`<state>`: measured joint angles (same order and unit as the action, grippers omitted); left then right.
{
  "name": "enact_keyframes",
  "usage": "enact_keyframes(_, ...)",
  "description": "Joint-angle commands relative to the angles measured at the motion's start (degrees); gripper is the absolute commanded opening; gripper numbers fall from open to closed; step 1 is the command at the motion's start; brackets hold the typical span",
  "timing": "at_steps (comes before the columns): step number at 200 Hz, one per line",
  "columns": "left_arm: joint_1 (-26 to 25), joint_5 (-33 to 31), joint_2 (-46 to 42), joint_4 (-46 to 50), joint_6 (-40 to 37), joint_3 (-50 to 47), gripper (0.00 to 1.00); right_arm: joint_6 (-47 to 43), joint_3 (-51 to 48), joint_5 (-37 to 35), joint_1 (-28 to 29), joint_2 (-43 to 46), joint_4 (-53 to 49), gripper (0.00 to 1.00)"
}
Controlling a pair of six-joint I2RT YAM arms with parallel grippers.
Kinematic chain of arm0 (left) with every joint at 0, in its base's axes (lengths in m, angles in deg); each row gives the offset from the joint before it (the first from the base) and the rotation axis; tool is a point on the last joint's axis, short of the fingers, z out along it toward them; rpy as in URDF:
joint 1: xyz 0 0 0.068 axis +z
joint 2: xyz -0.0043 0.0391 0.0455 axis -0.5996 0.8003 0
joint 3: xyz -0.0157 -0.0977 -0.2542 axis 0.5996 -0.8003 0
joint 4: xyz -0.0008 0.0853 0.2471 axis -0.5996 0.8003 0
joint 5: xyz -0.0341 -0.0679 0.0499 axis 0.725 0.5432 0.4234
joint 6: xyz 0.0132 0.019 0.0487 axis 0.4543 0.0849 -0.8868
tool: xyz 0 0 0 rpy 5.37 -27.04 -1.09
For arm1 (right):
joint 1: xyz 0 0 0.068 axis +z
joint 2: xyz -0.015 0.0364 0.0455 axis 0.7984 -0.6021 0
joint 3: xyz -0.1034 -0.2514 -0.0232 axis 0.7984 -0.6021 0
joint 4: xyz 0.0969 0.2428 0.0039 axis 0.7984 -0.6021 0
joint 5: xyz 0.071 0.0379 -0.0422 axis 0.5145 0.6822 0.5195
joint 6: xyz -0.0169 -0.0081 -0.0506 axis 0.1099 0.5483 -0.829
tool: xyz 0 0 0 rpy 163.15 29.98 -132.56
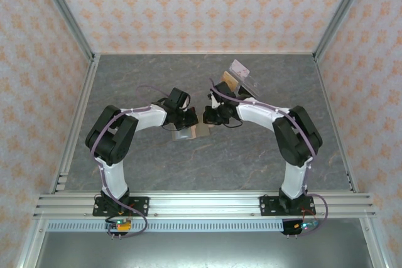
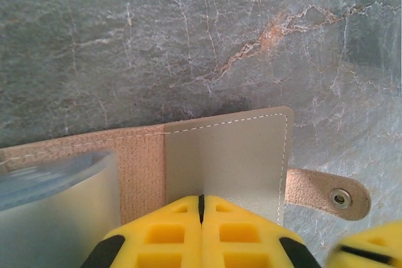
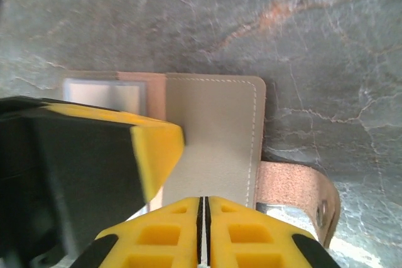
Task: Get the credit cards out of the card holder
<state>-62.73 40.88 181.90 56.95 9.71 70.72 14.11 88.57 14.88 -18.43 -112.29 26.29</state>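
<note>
The card holder (image 2: 220, 155) lies open, with a grey flap, a tan suede spine and a snap strap (image 2: 326, 192); from above it shows between the arms (image 1: 186, 134). My left gripper (image 2: 201, 196) is shut over the grey flap, beside the spine. My right gripper (image 3: 203, 200) is shut above the same flap (image 3: 213, 136), beside the left gripper's yellow finger (image 3: 157, 149). A clear pocket (image 2: 56, 186) covers the holder's other half; I cannot tell if a card is inside. What look like an orange-yellow credit card (image 1: 227, 82) and a whitish-pink one (image 1: 239, 67) rest on the stand.
A clear acrylic slanted stand (image 1: 248, 83) sits at the back, just right of centre, close behind the right arm's wrist. Patterned walls and metal rails enclose the grey marbled table (image 1: 144, 73). Bare tabletop lies to the left and in front of the arms.
</note>
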Motion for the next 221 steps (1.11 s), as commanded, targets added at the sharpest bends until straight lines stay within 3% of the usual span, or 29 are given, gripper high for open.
enact_keyframes(1,-0.5,-1.8,-0.9,1.6,1.7,0.3,0.00,1.2,0.4,1.7,-0.4,-2.7,0.9,0.12)
enact_keyframes(42,0.8,-4.4,-5.0,6.3,2.4,1.8,0.00,1.6,0.5,-0.4,-0.3,-5.3,-0.3,0.12)
enact_keyframes(113,6.3,-7.4,-14.5,17.9,-1.3,-1.8,0.58,1.4,0.7,-1.6,-0.2,-7.9,-1.3,0.12)
enact_keyframes(170,6.3,-5.5,-12.0,17.7,-1.4,-3.6,0.62,1.2,1.3,-2.9,-0.2,-8.9,-2.8,0.12)
enact_keyframes(221,6.3,-4.6,-10.2,17.0,-1.4,-3.2,0.54,1.3,1.6,-2.5,0.0,-9.1,-3.0,0.12)
